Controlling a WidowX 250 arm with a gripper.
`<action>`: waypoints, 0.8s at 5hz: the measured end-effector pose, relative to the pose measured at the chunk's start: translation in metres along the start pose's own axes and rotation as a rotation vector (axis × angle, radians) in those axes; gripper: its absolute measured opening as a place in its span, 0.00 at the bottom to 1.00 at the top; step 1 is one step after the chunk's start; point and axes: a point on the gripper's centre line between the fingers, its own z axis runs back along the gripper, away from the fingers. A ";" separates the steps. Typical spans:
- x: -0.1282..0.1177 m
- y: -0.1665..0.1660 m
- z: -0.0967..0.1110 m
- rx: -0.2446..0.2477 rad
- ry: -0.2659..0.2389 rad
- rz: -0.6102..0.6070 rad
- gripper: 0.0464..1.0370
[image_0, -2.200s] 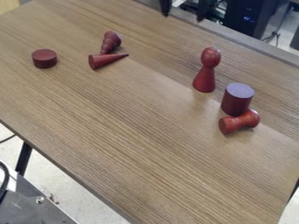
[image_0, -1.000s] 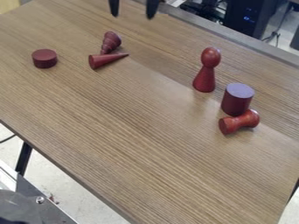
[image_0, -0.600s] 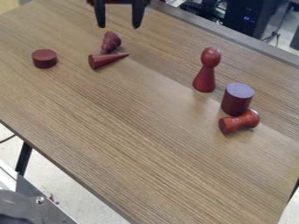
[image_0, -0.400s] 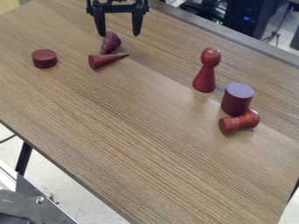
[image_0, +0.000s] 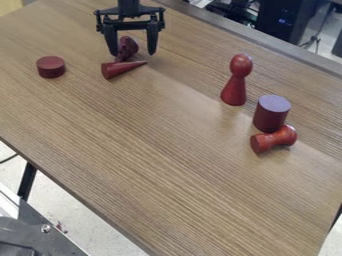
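Evidently empty claw (image_0: 132, 53), prongs spread wide, by ridged, glossy cone (image_0: 127, 46); smooth cone (image_0: 120, 68) adjacent.

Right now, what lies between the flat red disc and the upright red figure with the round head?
In the camera view, a smooth red cone lies on its side between the disc and the figure, nearer the disc.

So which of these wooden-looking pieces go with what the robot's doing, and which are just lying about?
Nearest the open gripper:
ridged cone
smooth cone, on its side

Elsewhere on the table:
low disc
round-headed figure, upright
cylinder, upright
waisted piece, on its side
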 end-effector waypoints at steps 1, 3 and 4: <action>0.003 0.001 0.001 0.014 0.002 0.007 0.96; 0.010 0.007 -0.003 0.022 0.003 0.014 0.96; 0.013 0.013 -0.004 0.010 0.000 0.032 0.93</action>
